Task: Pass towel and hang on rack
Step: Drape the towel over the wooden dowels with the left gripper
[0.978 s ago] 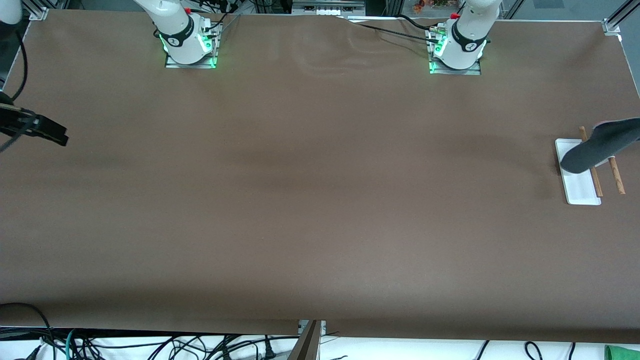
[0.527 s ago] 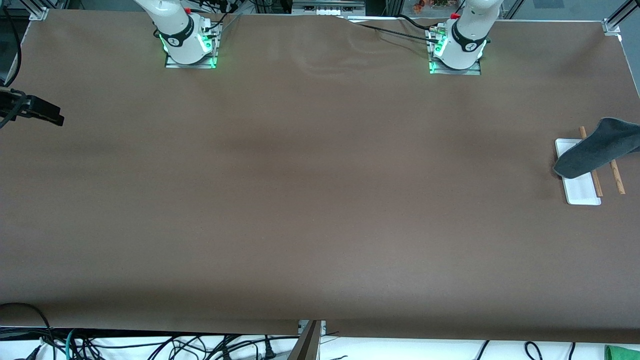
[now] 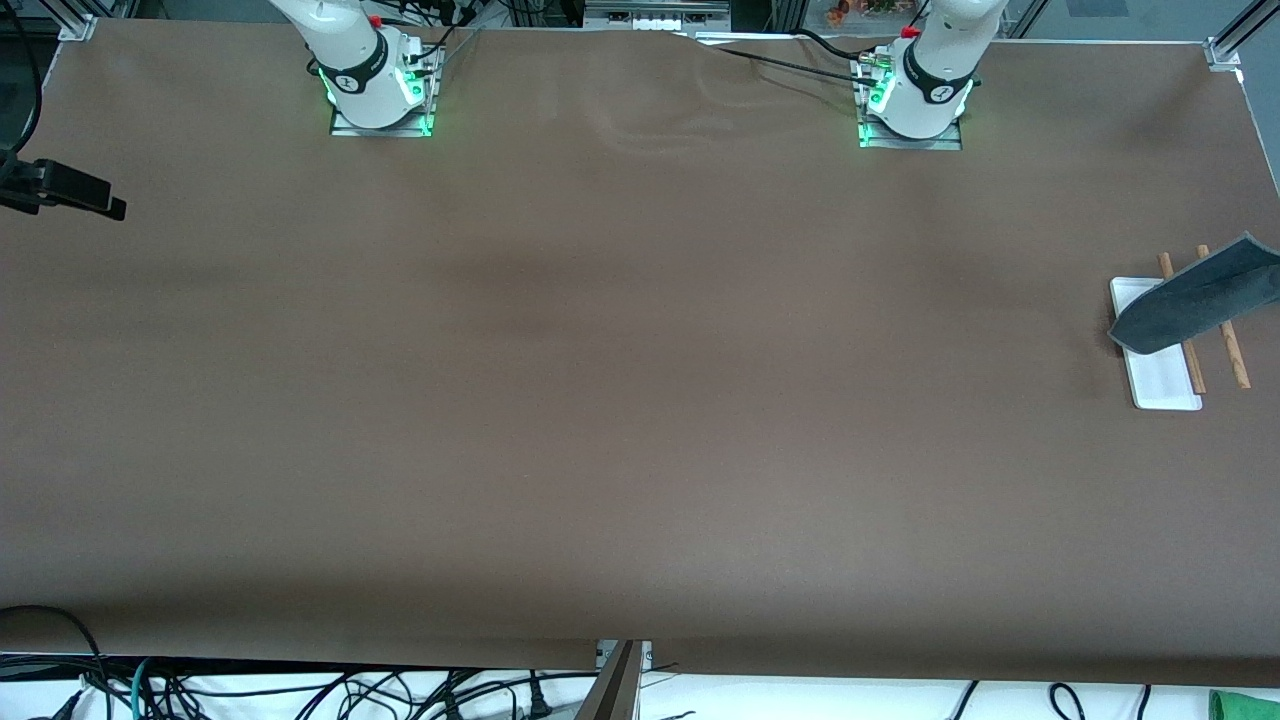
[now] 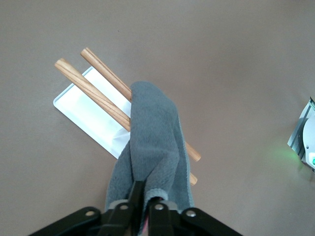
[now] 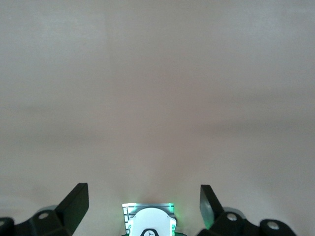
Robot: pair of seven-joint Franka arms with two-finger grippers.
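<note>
Grey towel (image 4: 152, 147) over rack (image 4: 93, 105) | left gripper (image 4: 146, 199) clamps it | right gripper (image 5: 142, 204) spread, waiting

Dark grey is seen on the towel (image 3: 1190, 300), with a lighter grey stitched edge, and plain brown on the table (image 3: 620, 400). The rack (image 4: 106, 101) is done in a white base with two light brown, wood-grained rods. Black fingers are shown on the left gripper (image 4: 143, 206) and the right gripper (image 5: 142, 201).
</note>
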